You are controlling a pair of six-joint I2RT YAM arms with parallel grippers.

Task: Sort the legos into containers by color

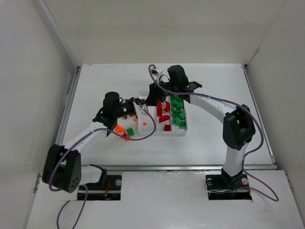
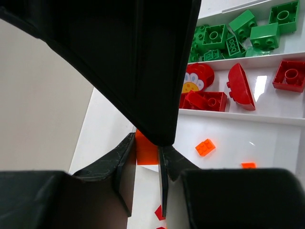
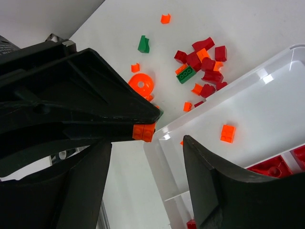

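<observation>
Left gripper [image 1: 137,103]: clamped on an orange brick [image 2: 147,148], pinched between its two fingertips.
Held brick's place: at the far left corner of the tray [image 1: 162,135], high above the rim of the left compartment.
Right gripper [image 3: 147,157]: fingers apart with the held brick between them, hanging over the same corner of the tray, close to the left gripper's tip.
Tray, left compartment: mostly bare, with a small orange piece [image 2: 205,147] lying flat on its floor and another orange bit nearer the tray's near end.
Tray, middle compartment: red pieces [image 2: 240,86], among them a rounded one and a square brick with a stud.
Tray, right compartment: green bricks [image 2: 217,36] piled together.
Loose pieces [image 3: 205,62]: a scatter of red, orange and green bits on the table [image 1: 214,95] just outside the tray's left wall.
Orange ring [image 3: 141,85]: on the table, left of the tray, near the scatter.
Green bit [image 3: 143,44]: alone on the table, farther from the tray than the ring.
</observation>
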